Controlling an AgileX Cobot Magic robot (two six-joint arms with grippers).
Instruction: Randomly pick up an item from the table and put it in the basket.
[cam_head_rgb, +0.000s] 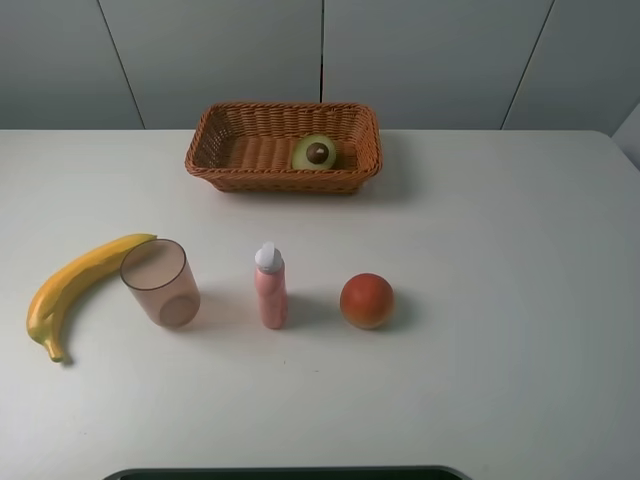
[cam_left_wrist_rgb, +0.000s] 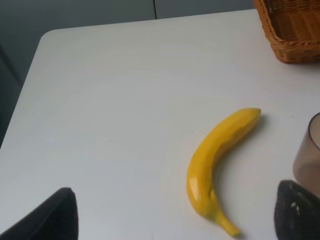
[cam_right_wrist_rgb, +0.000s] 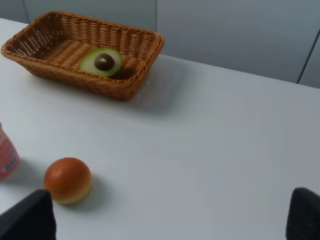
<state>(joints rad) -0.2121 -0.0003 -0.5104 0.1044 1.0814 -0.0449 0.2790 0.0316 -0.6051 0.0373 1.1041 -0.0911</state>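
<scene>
- Table (cam_head_rgb: 500, 300): white top filling the frame; it carries every object.
- Basket (cam_head_rgb: 205, 150): wicker, upper centre of the high view, set apart from the row of loose items as the drop place.
- Banana (cam_head_rgb: 75, 285): lower left, flat on its side, near the tumbler (cam_head_rgb: 160, 282).
- Bottle (cam_head_rgb: 270, 287): centre, upright.
- Red-orange fruit (cam_head_rgb: 367, 300): just right of centre.
- Avocado half (cam_head_rgb: 315, 152): inside the basket, cut face up; the placing appears done.
- Left gripper (cam_left_wrist_rgb: 170, 215) and right gripper (cam_right_wrist_rgb: 170, 220): fingers spread wide, holding nothing, judged pulled clear.
</scene>
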